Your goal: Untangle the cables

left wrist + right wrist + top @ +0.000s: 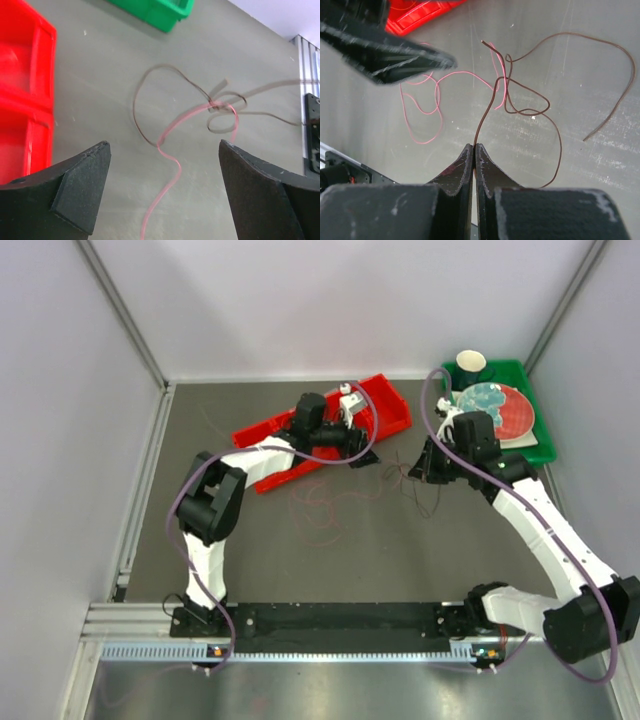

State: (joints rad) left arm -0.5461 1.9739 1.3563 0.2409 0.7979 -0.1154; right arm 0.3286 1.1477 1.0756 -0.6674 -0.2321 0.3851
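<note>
The cables lie tangled on the grey table between my two grippers. A pink cable (320, 505) (172, 170) (420, 107) and a dark brown cable (425, 495) (142, 90) (555, 140) cross in a knot (217, 104) (504, 82). My left gripper (375, 455) (164, 145) hangs open above the table; the pink cable runs below, between its fingers, untouched. My right gripper (418, 468) (475, 146) is shut on a middle part of the dark brown cable, which rises from its fingertips into the knot. A left finger (395, 55) shows at the upper left of the right wrist view.
A red bin (395, 405) (20, 100) (420, 10) lies at the back under the left arm. A green tray (520, 375) (160, 12) at the back right holds a plate (500, 410) and a dark cup (471, 365). White walls enclose the table.
</note>
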